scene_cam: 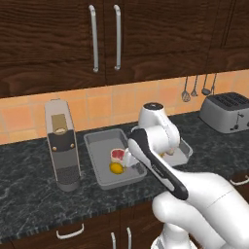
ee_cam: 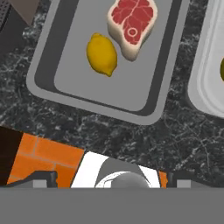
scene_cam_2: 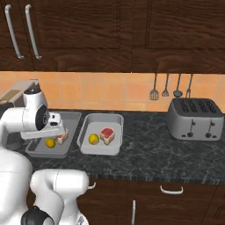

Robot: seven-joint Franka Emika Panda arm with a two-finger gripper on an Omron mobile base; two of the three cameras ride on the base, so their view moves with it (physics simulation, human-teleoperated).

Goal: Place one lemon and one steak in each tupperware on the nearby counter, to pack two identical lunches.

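On the counter: two tupperware trays side by side
Darker tray: lemon at 9 o'clock of steak; packed
Lighter tray: lemon at 9 o'clock of steak; packed
Gripper: above darker tray, fingers spread wide, holding nothing
Left to do: seemingly nothing

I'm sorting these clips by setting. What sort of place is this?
A home kitchen, rendered rather than real: a speckled stone counter under dark wood cabinets, a toaster and coffee machine on it, and utensils hanging on the tiled wall.
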